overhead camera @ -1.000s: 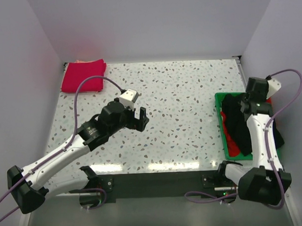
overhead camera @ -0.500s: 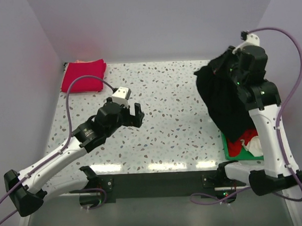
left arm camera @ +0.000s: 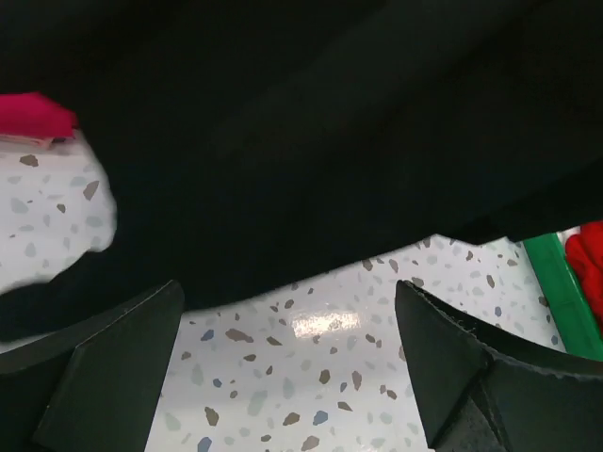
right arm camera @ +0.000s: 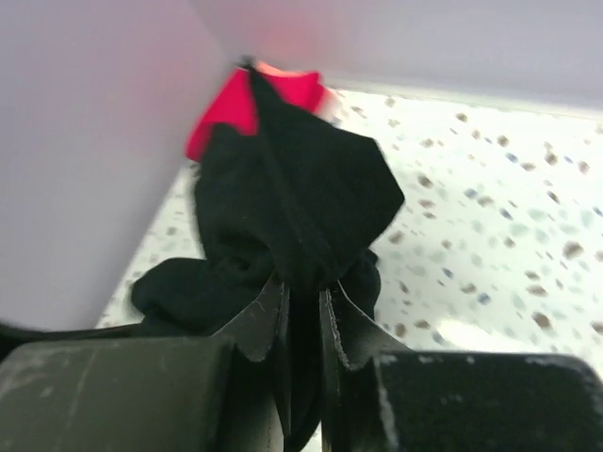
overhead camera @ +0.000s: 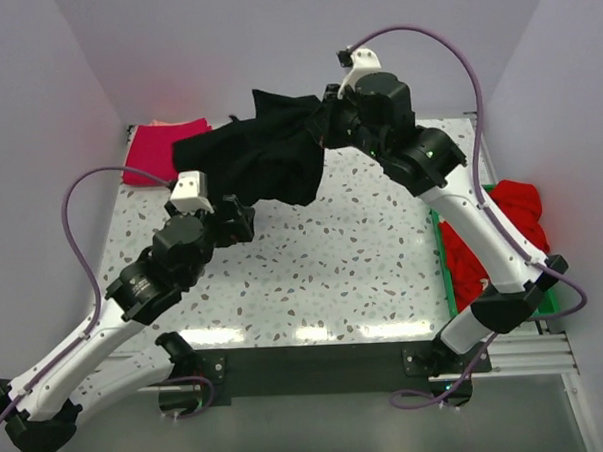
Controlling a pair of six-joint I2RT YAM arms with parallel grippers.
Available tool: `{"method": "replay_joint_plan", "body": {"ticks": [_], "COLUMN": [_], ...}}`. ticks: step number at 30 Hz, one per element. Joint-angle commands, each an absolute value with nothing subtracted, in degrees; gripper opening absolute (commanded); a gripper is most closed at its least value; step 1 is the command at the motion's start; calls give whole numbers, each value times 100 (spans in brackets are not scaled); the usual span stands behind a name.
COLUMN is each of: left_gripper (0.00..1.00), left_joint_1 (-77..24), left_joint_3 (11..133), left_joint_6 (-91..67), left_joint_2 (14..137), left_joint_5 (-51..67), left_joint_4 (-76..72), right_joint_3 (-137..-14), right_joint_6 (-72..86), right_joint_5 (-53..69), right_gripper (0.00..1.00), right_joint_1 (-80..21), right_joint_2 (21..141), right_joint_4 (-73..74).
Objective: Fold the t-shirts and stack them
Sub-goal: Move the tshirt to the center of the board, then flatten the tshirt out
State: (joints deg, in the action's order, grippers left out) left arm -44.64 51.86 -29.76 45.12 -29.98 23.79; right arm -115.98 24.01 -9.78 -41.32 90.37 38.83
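My right gripper (overhead camera: 322, 125) is shut on the large black t-shirt (overhead camera: 259, 160) and holds it in the air over the back middle of the table; its fingers pinch a fold of the cloth (right arm camera: 301, 235). The shirt hangs down toward my left gripper (overhead camera: 239, 217), which is open and empty just below its lower edge. In the left wrist view the black cloth (left arm camera: 301, 141) fills the top. A folded magenta-pink t-shirt (overhead camera: 158, 152) lies at the back left corner, with a peach one under it. A bright red t-shirt (overhead camera: 511, 212) lies in the green tray (overhead camera: 450, 285).
The green tray stands at the table's right edge. Grey walls close the table on the left, back and right. The speckled tabletop (overhead camera: 353, 254) lies between the arms.
My right arm has lifted the black t-shirt out of the tray and swung it left across the table to the back middle. My left gripper has moved back and left, under the hanging cloth.
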Motion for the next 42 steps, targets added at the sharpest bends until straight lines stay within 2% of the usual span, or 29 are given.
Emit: {"method": "replay_joint_plan", "body": {"ticks": [1, 2, 3, 5, 6, 9, 12, 15, 20, 24, 30, 35, 42], "left_gripper": [98, 98, 98, 98, 98, 98, 96, 87, 81, 80, 83, 81, 71], "left_joint_1": [-4430, -4430, -4430, -4430, -4430, -4430, -4430, -4430, -4430, -4438, -4395, -3500, -1874], "left_joint_3": [5282, 5274, 5247, 5089, 5028, 4703, 4159, 3587, 2691, 2303, 2373, 2461, 2549], "left_joint_6": [-3260, -3304, -3357, -3567, -3681, -4366, -5297, -6264, -7408, -7716, -8059, -7665, -6918], "left_joint_2": [4482, 4491, 4509, 4526, 4544, 4553, 4474, 4351, 4350, 4998, 5774, 6327, 7188], "left_joint_5": [-3419, -3445, -3489, -3507, -3568, -3752, -3762, -3665, -3130, -2733, -3286, -3129, -2356], "left_joint_4": [2531, 2566, 2636, 2698, 2759, 3058, 3348, 3734, 3763, 3288, 2919, 2173, 1275], "right_joint_3": [-10629, -10304, -9631, -9108, -8583, -7316, -6146, -5251, -4694, -4921, -5509, -6309, -7891], "right_joint_6": [2425, 2513, 2601, 2593, 2549, 2574, 2785, 2987, 2971, 2865, 2734, 2628, 2277], "right_joint_5": [-1522, -1051, -889, -835, -887, -792, -450, -238, -412, -308, -657, -1001, -1239], "right_gripper": [15, 23, 41, 53, 64, 79, 80, 80, 80, 80, 80, 80, 80], "right_joint_1": [-3406, -3140, -2894, -2409, -2330, -2303, -2311, -2381, -2549, -2601, -2847, -2900, -3014], "right_joint_2": [8702, 8632, 8605, 8578, 8491, 8027, 7569, 7304, 7312, 7734, 8251, 8841, 9983], "right_joint_4": [3543, 3446, 3280, 3304, 3287, 2850, 2366, 2014, 1679, 1574, 1520, 1758, 2170]}}
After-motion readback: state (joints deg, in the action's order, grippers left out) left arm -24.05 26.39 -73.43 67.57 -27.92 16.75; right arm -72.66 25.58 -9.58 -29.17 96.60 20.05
